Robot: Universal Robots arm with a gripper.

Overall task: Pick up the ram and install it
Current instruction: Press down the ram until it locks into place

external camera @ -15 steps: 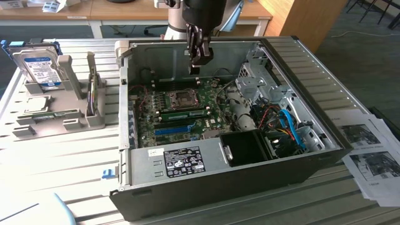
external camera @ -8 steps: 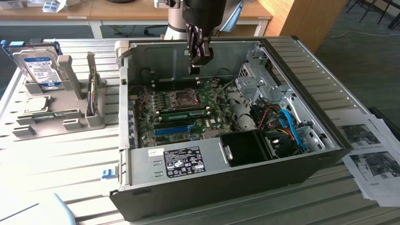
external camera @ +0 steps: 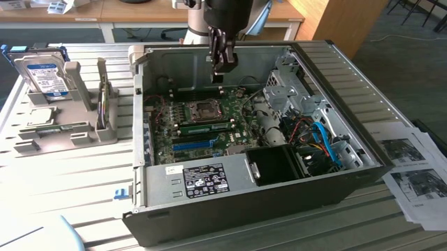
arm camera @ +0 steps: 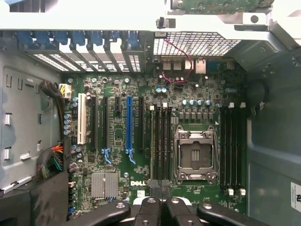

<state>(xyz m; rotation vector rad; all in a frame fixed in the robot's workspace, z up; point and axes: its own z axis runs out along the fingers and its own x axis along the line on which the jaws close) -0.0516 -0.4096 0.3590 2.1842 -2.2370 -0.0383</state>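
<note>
The claw (external camera: 218, 78) hangs inside an open computer case (external camera: 244, 204), high above the motherboard (external camera: 231, 137). Its 2 fingers are drawn together, and nothing is visible between them.

Below the claw and a little nearer the exterior camera lies the ram (external camera: 207, 127), a thin green strip. It runs along the black memory slots just beside the square CPU socket (external camera: 207, 109). It appears to sit in 1 of those slots, well apart from the claw. Whether it is pressed fully home, with its end latches closed, cannot be told.

Further from the claw, past the ram, is a long blue slot (external camera: 192, 145). Far off to the exterior view's left of the claw, outside the case, a hard drive (external camera: 45, 78) stands in a grey rack.

The likely risk is a half-seated stick. If 1 end sits higher than the other, a downward press off the strip's line could tilt it, skid onto neighbouring slots, or strain the board.
</note>
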